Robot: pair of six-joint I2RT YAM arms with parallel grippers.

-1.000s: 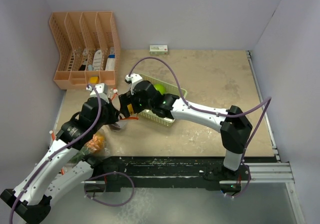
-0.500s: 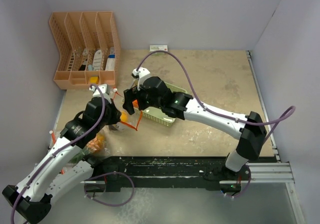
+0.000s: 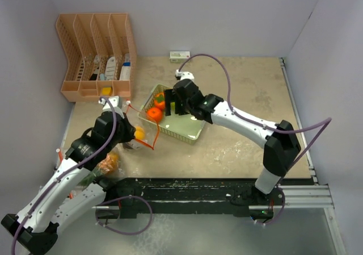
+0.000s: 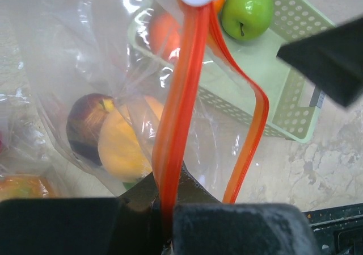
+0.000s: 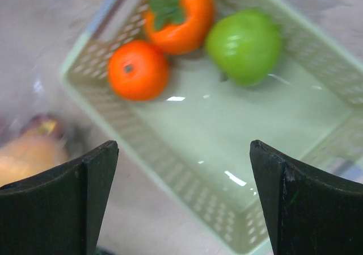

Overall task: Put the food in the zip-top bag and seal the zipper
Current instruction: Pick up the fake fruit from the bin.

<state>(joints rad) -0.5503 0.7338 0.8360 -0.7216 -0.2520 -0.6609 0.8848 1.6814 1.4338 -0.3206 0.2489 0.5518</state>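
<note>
My left gripper [image 4: 164,209] is shut on the orange-red zipper strip [image 4: 178,96] of the clear zip-top bag [image 3: 143,131] and holds its mouth open. A yellow mango [image 4: 122,144] and a dark purple fruit [image 4: 85,127] lie inside the bag. My right gripper [image 5: 181,147] is open and empty above the pale green basket [image 5: 227,153]. The basket holds a leafy-topped orange [image 5: 178,13], a plain orange [image 5: 138,70] and a green apple [image 5: 244,39]. In the top view the right gripper [image 3: 169,106] hangs over the basket [image 3: 190,131], right of the bag.
A peach-coloured slotted organizer [image 3: 96,56] stands at the back left. A small white-and-green box [image 3: 180,55] lies by the back wall. A clear plastic bag of orange-coloured produce [image 3: 109,163] lies under my left arm near the front edge. Walls close the left, back and right.
My right gripper has drawn back from the bag's mouth, right and away, to above the basket. The left gripper kept its hold on the zipper; the bag's mouth now stands open.
</note>
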